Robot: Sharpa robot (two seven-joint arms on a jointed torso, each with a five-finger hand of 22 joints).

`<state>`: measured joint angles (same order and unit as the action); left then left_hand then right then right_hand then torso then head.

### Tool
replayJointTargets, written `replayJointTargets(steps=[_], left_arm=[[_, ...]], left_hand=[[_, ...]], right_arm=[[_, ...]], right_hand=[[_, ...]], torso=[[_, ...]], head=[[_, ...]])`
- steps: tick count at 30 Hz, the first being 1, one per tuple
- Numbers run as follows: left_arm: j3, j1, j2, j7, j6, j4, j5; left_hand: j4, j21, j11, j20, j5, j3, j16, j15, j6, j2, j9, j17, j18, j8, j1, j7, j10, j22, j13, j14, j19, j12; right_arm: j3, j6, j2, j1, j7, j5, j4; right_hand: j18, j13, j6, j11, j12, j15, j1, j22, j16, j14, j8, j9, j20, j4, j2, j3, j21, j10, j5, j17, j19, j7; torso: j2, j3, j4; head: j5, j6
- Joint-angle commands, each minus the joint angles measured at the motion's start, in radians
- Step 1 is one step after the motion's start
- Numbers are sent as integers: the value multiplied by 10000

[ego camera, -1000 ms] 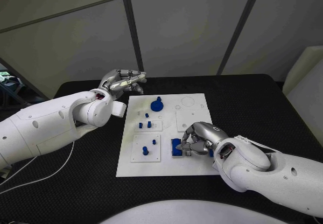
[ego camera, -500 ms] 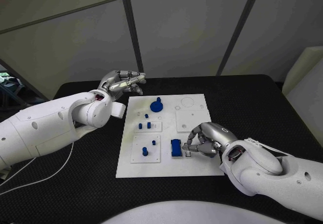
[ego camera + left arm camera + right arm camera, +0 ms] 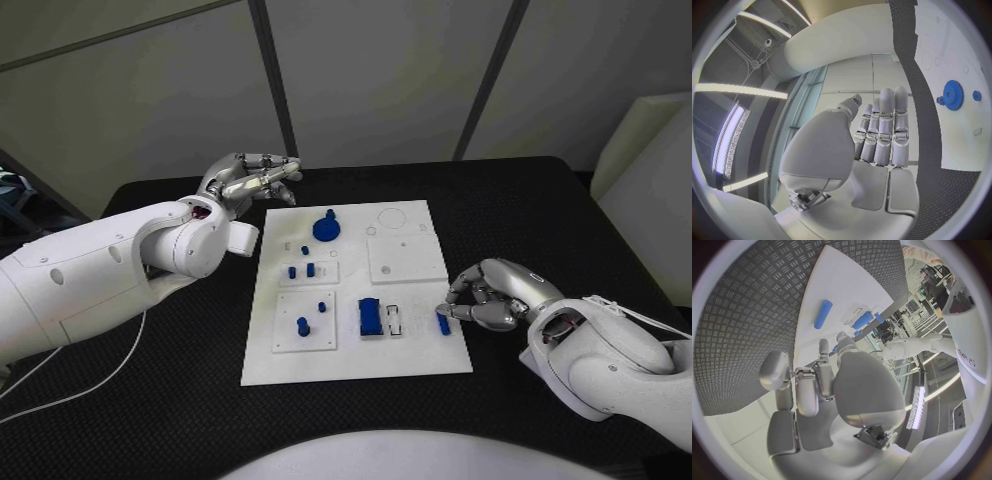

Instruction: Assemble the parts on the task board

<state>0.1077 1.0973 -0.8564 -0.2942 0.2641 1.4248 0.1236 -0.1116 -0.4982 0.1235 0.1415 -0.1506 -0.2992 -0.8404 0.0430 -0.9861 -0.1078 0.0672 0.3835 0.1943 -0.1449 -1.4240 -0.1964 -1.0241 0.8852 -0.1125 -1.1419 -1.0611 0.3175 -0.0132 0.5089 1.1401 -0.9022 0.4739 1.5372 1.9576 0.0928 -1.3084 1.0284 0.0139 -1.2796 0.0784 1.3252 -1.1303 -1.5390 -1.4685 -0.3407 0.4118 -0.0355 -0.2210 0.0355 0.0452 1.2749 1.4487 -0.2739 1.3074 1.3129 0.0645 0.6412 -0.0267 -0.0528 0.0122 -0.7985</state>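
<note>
Task board (image 3: 418, 350), one, lies betw. two hands: left hand (image 3: 253, 178) empty, fingers loose, by far corner; right hand (image 3: 490, 297) loosely bent, gripping nothing. Blue parts: one gear (image 3: 325, 228), one block (image 3: 371, 317), abt five standing pegs (image 3: 302, 325), one loose peg (image 3: 443, 322) lying on board just beside right fingers. Step prob. peg pickup; next needs a pinch on it, then seating upright.

Robotics lab or test workspace. Black tabletop (image 3: 534, 210) with textured diamond-pattern mat. Pale grey partition panels (image 3: 389, 80) with dark seams stand behind it. White task board (image 3: 418, 350) sits mid-tabletop, small blue parts (image 3: 372, 317) on it. Wrist views show long ceiling light strips (image 3: 739, 90), glass-walled interior and cluttered equipment (image 3: 932, 272) at room's edge.
</note>
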Motion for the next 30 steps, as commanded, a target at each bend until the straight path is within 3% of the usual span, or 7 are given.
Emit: replayJointTargets(steps=[1, 4, 6, 11, 14, 16, 30], left_arm=[[0, -10, -10, -80, -84, 50, 39], [-1, -23, -21, -83, -87, 55, 39], [-1, -28, -27, -85, -86, 52, 39], [-1, -37, -9, -91, -100, 38, 39], [-1, -43, 0, -78, -114, 36, 39], [-1, -47, 2, -68, -116, 34, 39], [-1, -57, -10, -31, -122, 17, 39]], left_hand=[[-14, 67, 0, 29, 2, 69, 57, 12, 79, 18, 3, -15, -128, -63, 13, 15, 59, -16, 10, 78, -38, 54], [-14, 67, 0, 29, 2, 69, 57, 12, 79, 18, 3, -15, -128, -63, 13, 15, 59, -16, 10, 78, -38, 54], [-19, 71, 4, 31, 2, 78, 57, 14, 88, 16, 2, -18, -128, -61, 19, 8, 65, -19, 13, 77, -39, 55], [-19, 71, 4, 31, 2, 78, 57, 14, 88, 16, 2, -18, -128, -61, 19, 8, 65, -19, 13, 77, -39, 55], [-19, 71, 4, 31, 2, 78, 57, 14, 88, 16, 2, -18, -128, -61, 19, 8, 65, -19, 13, 77, -39, 55], [-23, 75, 6, 31, 0, 80, 57, 16, 94, 24, 1, -21, -128, -61, 20, 5, 70, -21, 15, 77, -41, 57], [-26, 78, 8, 32, -1, 81, 57, 18, 98, 32, 0, -23, -128, -61, 21, 3, 75, -23, 16, 78, -42, 58]], right_arm=[[3, -354, -17, -5, 450, 535, -39], [5, -557, -41, 1, 661, 784, -114], [6, -699, -70, 4, 771, 890, -161], [10, -1005, -279, 14, 951, 1032, -314], [11, -1092, -423, 25, 989, 1067, -389], [12, -1139, -528, 47, 1011, 1097, -445], [16, -1973, -887, 213, 1321, 1486, -722]], right_hand=[[18, -367, 120, -30, -16, -69, 55, -32, 61, -857, 71, -12, -66, -75, 110, -6, -16, -1, -72, 1864, 5, -3], [12, -390, 215, -17, -41, -61, 24, -72, 44, -866, 96, -10, -66, -165, 166, -9, 8, 20, -88, 1899, 31, -20], [4, -436, 265, -10, -98, -55, -5, -116, 26, -874, 111, -4, -64, -228, 208, -4, 37, 51, -90, 1936, 59, -29], [-4, -463, 332, -5, -125, -49, -95, -155, 14, -881, 173, 10, -58, -400, 334, 27, 59, 75, -118, 1962, 86, -33], [-7, -473, 377, -8, -123, -48, -134, -165, 15, -881, 270, 31, -53, -548, 437, 131, 59, 82, -712, 1961, 95, -33], [-6, -476, 399, -5, -122, -48, -138, -165, 10, -883, 291, 43, -52, -576, 450, 175, 56, 83, -837, 1973, 96, -32], [-6, -474, 475, 14, -108, -37, -31, -172, 9, -884, 291, 91, -48, -540, 502, 238, 55, 77, -894, 1977, 98, -62]], torso=[[14, -36, -35], [19, -63, -72], [7, -36, -63], [4, -34, -49], [20, -44, -28], [22, -44, -24], [12, -29, -48]], head=[[-51, 31], [-56, 7], [-70, -8], [-100, -11], [-154, 27], [-160, 38], [-110, -48]])
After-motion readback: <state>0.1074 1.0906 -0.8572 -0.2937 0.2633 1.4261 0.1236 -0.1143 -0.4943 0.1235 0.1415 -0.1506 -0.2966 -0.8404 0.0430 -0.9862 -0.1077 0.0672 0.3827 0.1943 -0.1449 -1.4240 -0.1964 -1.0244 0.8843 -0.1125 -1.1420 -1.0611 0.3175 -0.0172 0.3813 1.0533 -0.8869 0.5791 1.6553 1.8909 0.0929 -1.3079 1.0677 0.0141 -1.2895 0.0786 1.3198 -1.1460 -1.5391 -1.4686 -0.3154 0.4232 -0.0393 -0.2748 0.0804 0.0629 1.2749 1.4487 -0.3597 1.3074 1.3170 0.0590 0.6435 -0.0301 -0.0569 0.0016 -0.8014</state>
